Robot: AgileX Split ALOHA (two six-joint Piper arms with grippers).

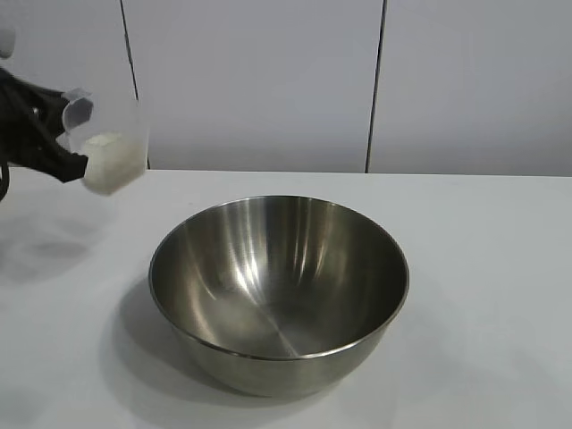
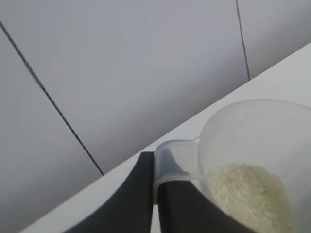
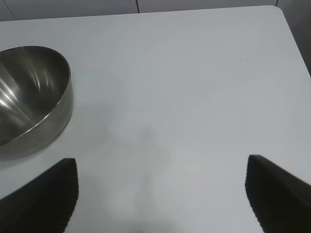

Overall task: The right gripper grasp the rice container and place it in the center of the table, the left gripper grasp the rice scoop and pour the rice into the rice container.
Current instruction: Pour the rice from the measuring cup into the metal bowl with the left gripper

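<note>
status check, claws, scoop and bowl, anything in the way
Left claw shut on rice scoop, raised left of the rice container. Right claw open, empty. Container empty; path clear.

Obstacles: one rice container, set at centre frame on the table; its wide open mouth is unobstructed from above. Air at upper left is occupied by the rice scoop, raised off the tabletop and pinched at its handle by the left gripper. Bare tabletop is seen right of the bowl, under the spread right gripper.
</note>
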